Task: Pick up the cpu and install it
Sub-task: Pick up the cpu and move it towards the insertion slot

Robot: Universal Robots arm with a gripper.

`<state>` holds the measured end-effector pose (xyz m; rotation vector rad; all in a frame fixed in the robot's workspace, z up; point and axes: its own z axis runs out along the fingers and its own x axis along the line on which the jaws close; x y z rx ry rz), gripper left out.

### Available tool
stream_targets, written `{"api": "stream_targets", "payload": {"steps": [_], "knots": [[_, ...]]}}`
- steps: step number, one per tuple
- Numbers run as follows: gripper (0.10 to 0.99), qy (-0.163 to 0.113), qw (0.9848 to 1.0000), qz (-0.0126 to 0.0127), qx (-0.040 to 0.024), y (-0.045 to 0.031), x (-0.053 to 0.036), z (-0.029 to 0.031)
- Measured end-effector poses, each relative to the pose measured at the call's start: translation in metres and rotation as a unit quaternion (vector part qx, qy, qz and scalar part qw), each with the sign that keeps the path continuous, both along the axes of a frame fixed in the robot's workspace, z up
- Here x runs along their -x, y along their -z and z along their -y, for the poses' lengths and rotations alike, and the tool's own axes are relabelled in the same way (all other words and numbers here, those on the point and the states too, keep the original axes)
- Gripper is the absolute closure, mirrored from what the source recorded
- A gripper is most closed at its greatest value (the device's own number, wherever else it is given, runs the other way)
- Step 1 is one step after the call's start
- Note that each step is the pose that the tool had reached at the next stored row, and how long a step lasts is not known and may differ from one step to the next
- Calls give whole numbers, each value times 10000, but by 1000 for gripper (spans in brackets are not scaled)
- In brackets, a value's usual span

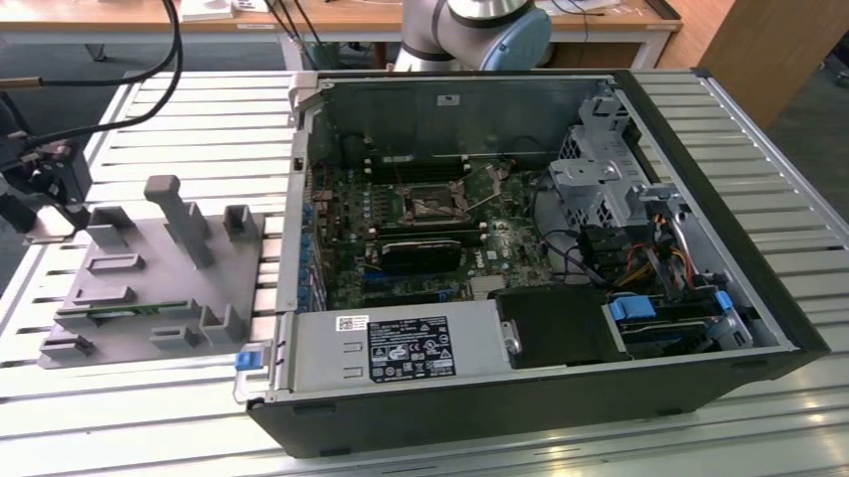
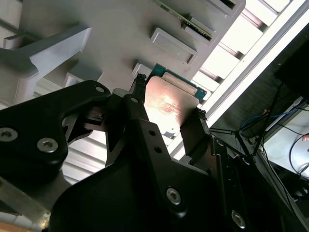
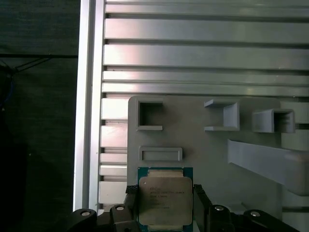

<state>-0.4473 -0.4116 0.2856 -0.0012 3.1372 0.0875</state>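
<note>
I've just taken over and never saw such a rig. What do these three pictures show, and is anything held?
One robot arm with a claw. The exterior view looks from off the arm at a slatted table: an open computer case, with a grey tray on the exterior view's left. Both wrist views ride on the arm and look along the claw. There its fingers grip two opposite edges of the cpu, a small silvery square chip, over the tray. The motherboard socket lies inside the case.
</note>
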Motion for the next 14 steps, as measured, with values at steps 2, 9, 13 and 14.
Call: {"api": "stream_targets", "payload": {"steps": [2, 9, 13, 14], "knots": [[545, 0, 10000, 0, 0, -9, 0, 0], [545, 0, 10000, -1, 0, -41, 0, 0], [545, 0, 10000, 0, 0, -59, 0, 0], [545, 0, 10000, -1, 0, -68, 0, 0]]}}
